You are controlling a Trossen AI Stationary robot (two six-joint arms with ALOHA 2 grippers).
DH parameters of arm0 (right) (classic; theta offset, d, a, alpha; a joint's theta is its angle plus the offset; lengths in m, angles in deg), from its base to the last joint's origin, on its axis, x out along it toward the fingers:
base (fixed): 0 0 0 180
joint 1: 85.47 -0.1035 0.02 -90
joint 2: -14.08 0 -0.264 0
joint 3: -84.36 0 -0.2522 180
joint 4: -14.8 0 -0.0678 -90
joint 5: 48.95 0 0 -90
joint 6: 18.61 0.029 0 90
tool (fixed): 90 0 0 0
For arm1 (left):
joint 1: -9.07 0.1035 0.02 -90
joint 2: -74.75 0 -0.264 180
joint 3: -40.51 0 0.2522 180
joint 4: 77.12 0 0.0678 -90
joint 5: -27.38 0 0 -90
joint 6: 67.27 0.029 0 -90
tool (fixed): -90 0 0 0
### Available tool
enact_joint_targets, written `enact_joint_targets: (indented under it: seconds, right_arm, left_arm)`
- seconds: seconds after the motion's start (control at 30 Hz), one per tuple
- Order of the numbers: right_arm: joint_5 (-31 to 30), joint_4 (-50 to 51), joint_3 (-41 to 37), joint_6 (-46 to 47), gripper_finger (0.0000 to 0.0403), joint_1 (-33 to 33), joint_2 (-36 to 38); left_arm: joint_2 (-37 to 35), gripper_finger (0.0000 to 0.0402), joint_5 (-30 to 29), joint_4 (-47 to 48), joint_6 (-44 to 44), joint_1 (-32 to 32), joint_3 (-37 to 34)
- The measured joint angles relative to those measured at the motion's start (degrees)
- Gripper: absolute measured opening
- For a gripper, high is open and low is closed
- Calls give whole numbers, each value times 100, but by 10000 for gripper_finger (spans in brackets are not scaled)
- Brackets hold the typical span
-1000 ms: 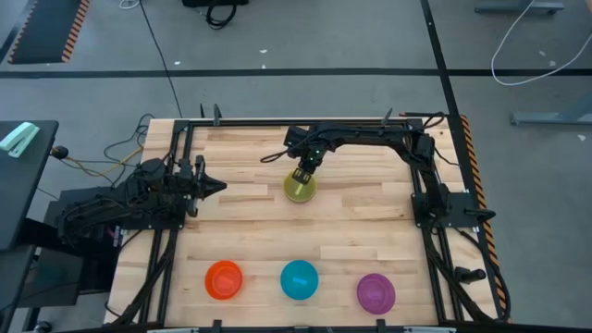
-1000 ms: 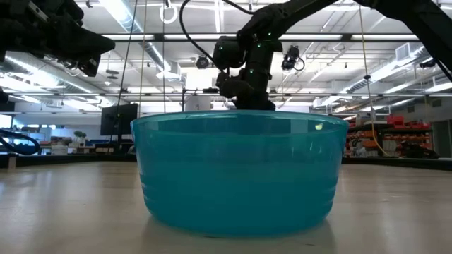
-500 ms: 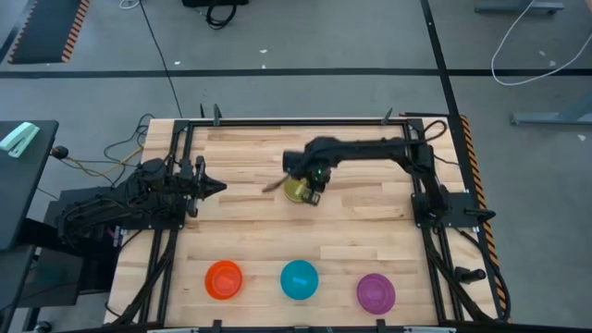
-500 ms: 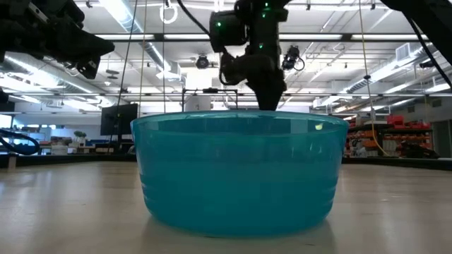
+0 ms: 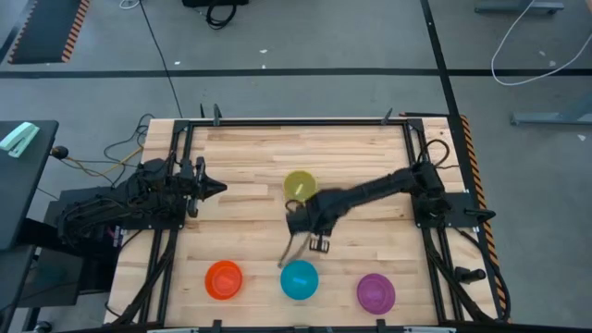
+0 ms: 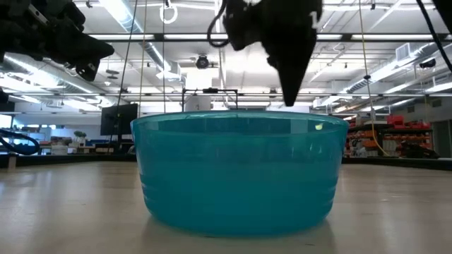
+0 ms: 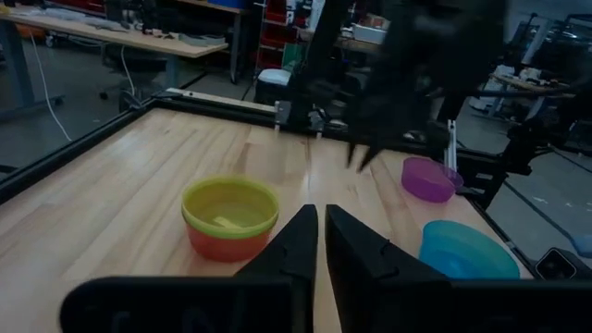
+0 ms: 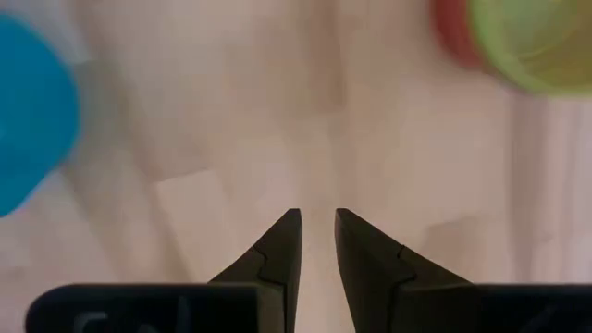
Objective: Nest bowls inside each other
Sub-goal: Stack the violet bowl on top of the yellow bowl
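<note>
A wooden bench (image 5: 250, 153) is seen from above, with a dark arm at each side. The right arm reaches across towards the front middle. The left arm waits at the left edge.

Five small bowls are on the bench. Three stand apart in a row along the front edge: the orange bowl (image 5: 224, 279), the blue bowl (image 5: 299, 279) and the purple bowl (image 5: 376, 291). Behind them, at mid-bench, a yellow-green bowl (image 5: 299, 185) sits nested in another bowl (image 7: 222, 245), whose wall shows under its rim in the left wrist view.

The right pincer (image 5: 310, 239) hangs between the nested pair and the blue bowl, just behind the blue one. Its fingers are a little apart and hold nothing. The left pincer (image 5: 211, 188) has its fingers almost together and is also empty.

Judged from here, a front-row bowl looks like the next one to be fetched, and several things could go wrong:
- The gap between the right fingers is narrow. Unless they spread wider, both tips could land on one side of the wall and miss the rim.
- A light plastic bowl would probably slide if nudged, and this one stands close to the front edge.
- A grip on one side of the rim could tilt the bowl, so that it catches on the stack's rim instead of dropping in.
</note>
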Motion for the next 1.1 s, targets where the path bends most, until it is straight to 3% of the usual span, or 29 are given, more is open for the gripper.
enact_joint_targets:
  seconds: [0.43,0.8,1.1]
  right_arm:
    - [-62,0,-2,2244,77,-1491,1]
    - [-80,142,-2,4483,77,-2465,3]
    - [67,175,-2,5749,77,-3181,3]
  left_arm:
    - [0,39,2,10,1,0,0]
    - [0,29,63,98,-77,-98,0]
    - [-2,34,63,97,-148,-373,0]
